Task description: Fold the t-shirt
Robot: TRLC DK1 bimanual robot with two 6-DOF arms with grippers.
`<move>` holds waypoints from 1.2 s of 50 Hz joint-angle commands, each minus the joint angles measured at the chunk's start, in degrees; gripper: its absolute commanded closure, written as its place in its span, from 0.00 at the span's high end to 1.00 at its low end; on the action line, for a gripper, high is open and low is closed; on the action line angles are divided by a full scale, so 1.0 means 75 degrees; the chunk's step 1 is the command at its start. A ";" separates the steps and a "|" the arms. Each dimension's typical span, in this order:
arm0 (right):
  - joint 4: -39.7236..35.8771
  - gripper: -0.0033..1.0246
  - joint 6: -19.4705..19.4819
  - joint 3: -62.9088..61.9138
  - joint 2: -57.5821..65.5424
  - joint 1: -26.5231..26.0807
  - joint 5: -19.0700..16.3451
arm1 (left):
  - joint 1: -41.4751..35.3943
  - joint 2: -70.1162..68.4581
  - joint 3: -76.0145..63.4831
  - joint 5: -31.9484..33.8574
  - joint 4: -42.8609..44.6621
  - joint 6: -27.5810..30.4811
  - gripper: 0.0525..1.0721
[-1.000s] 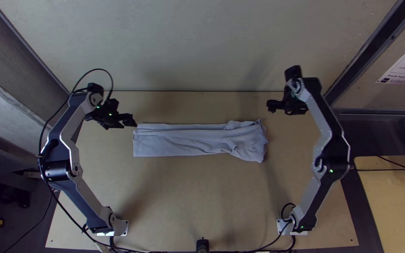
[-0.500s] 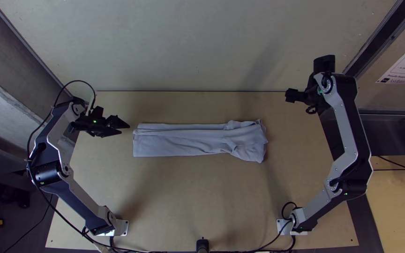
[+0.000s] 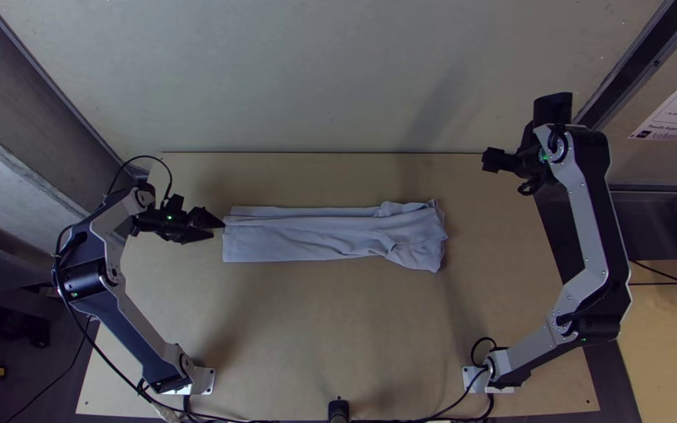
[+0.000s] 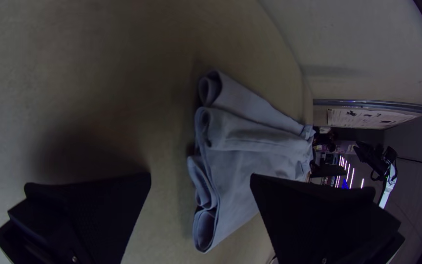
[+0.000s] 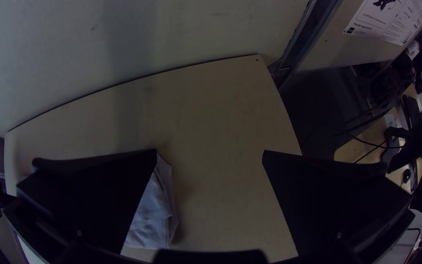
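Spread wide at the lower part of its own wrist view, the left gripper (image 4: pixel 200 174) held nothing, its two black fingers (image 4: pixel 94 210) well apart above the table (image 3: pixel 315 329). In the top view it sat left of centre, pointing rightward, its tips just beside the upper left corner of the t-shirt (image 3: pixel 299 235). From there the cloth ran off to the right through the middle of the frame, a long narrow strip with its long axis straight across the picture. The near end was squared, its layers showing as stacked loops in the left wrist view; the far end was rumpled and flared a little. The right gripper (image 5: pixel 209 150), also wide and holding nothing, stood toward the upper right of the top view, well apart from that rumpled end. So the left was plainly the nearer, and a next fold, as I judged it, would likely carry the squared end rightward along the strip. One finger covered part of the cloth in each wrist view, and the shirt's underside was hidden. How high the left tips stood over the table was, in fairness, hard to make out.
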 commanded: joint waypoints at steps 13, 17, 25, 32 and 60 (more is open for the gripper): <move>-0.0046 0.97 0.0303 -0.0461 -0.0308 0.0169 0.0031 | -0.1663 0.0127 -0.0692 -0.0040 0.1314 -0.1557 0.96; -0.0046 0.97 0.0385 -0.0461 -0.0320 0.0216 0.0031 | -0.2062 0.0104 -0.0680 -0.0099 0.1548 -0.1908 0.96; -0.0046 0.97 0.0490 -0.0554 -0.0355 0.0286 0.0031 | -0.2882 0.0069 -0.0598 -0.0884 0.1947 -0.2447 0.96; -0.0046 0.97 0.0631 -0.0660 -0.0355 0.0357 0.0031 | -0.3526 -0.0002 -0.0540 -0.2021 0.1923 -0.2869 0.94; 0.0447 0.97 0.0935 -0.1668 -0.0742 0.0685 0.0031 | -0.3163 -0.0658 -0.0575 -0.3415 0.1443 -0.2740 0.03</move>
